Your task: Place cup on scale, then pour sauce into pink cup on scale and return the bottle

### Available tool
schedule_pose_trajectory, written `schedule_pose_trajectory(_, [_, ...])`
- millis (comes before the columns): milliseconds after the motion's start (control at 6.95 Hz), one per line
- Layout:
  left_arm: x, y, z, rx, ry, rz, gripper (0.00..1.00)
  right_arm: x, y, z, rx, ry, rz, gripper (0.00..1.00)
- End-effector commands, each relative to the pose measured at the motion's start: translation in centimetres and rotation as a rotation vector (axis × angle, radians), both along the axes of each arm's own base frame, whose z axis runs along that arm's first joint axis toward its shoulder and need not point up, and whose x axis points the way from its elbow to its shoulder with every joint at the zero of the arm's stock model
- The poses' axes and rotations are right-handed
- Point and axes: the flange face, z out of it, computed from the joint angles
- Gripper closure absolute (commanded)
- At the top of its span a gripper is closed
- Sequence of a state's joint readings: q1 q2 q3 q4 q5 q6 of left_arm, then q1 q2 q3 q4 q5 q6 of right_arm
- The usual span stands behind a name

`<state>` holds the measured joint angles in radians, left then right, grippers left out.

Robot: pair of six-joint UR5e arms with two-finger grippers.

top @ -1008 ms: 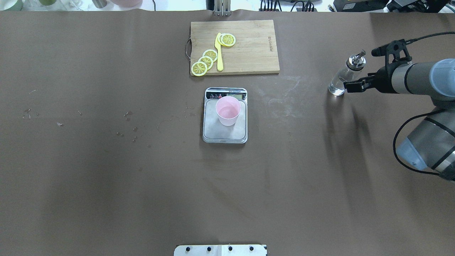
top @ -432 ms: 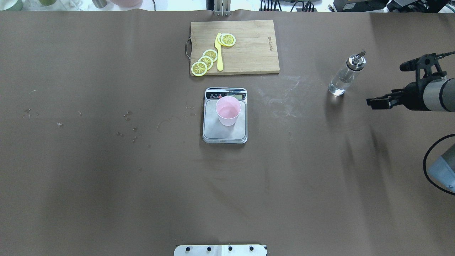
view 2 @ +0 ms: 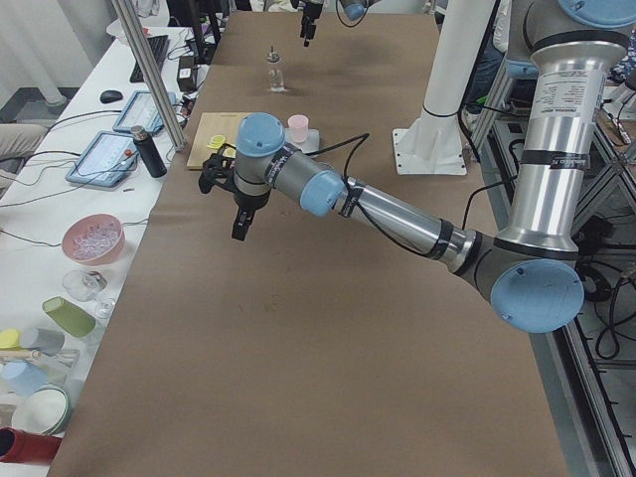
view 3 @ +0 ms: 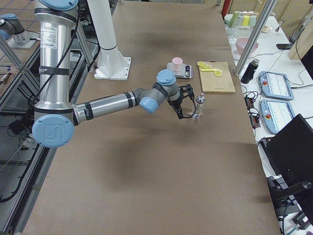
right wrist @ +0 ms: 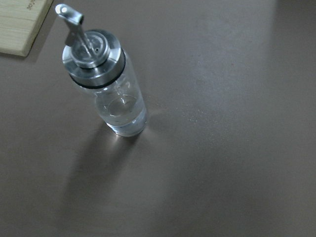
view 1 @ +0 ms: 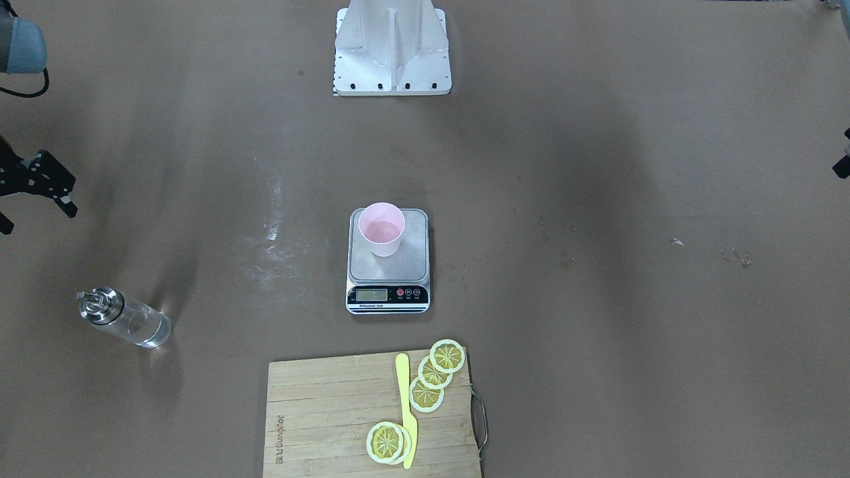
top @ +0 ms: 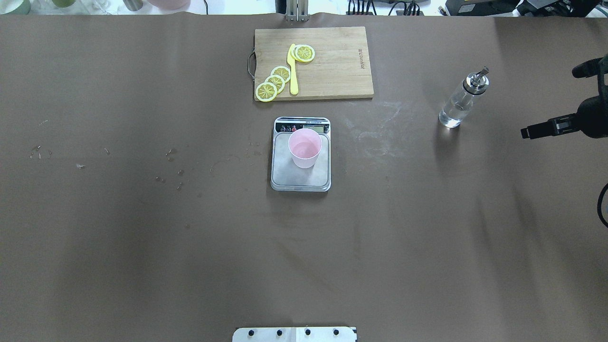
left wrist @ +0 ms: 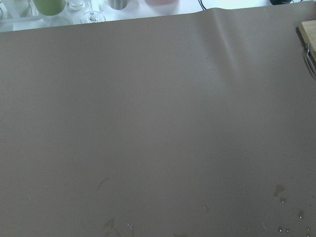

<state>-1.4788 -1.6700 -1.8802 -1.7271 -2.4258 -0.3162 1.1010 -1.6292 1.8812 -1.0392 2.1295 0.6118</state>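
The overhead camera sits behind the robot and looks forward and down over the whole table, with the scale at centre. The front camera faces it from across the table, steeply down, and shares the scale, board and bottle, turned end for end. Two side cameras look along the table from its ends, farther back, each with one arm near. The right wrist camera is close on the bottle, which is ahead of the right gripper. The left wrist camera sees bare table and the board's corner.
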Motion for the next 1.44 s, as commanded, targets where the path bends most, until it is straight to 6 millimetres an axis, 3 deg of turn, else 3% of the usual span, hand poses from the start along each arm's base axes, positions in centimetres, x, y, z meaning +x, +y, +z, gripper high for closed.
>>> schedule_pose_trajectory(0, [-1.9,0.0,2.0,-0.021,-0.012,-0.018,0.03,3.8,-3.6,-0.9,-0.07,0.043,0.005,0.0])
schedule_pose_trajectory(288, [-5.4,-0.7,6.6,-0.023,-0.051,-0.007,0.03,7.2,-9.4,-0.3,-0.134,0.051,0.003,0.0])
schedule_pose_trajectory(432, [-7.1,-1.3,9.7,-0.039,-0.072,0.011,0.03,8.0,-12.2,1.6,-0.141,0.058,-0.02,0.0])
schedule_pose_trajectory(720, [-8.6,-3.2,13.6,-0.093,-0.083,0.015,0.03,10.3,-15.4,4.8,-0.162,0.049,-0.055,0.0])
schedule_pose_trajectory(1008, [-10.3,-4.6,16.9,-0.098,-0.1,0.044,0.03,13.9,-15.8,6.2,-0.16,0.027,-0.048,0.0])
schedule_pose_trajectory(1152, [-11.3,-4.8,17.0,-0.095,-0.103,0.036,0.03,17.8,-15.4,7.0,-0.165,0.026,-0.028,0.0])
schedule_pose_trajectory(1296, [-11.3,-4.8,17.1,-0.097,-0.102,0.035,0.03,23.1,-14.4,7.3,-0.231,-0.019,0.034,0.0])
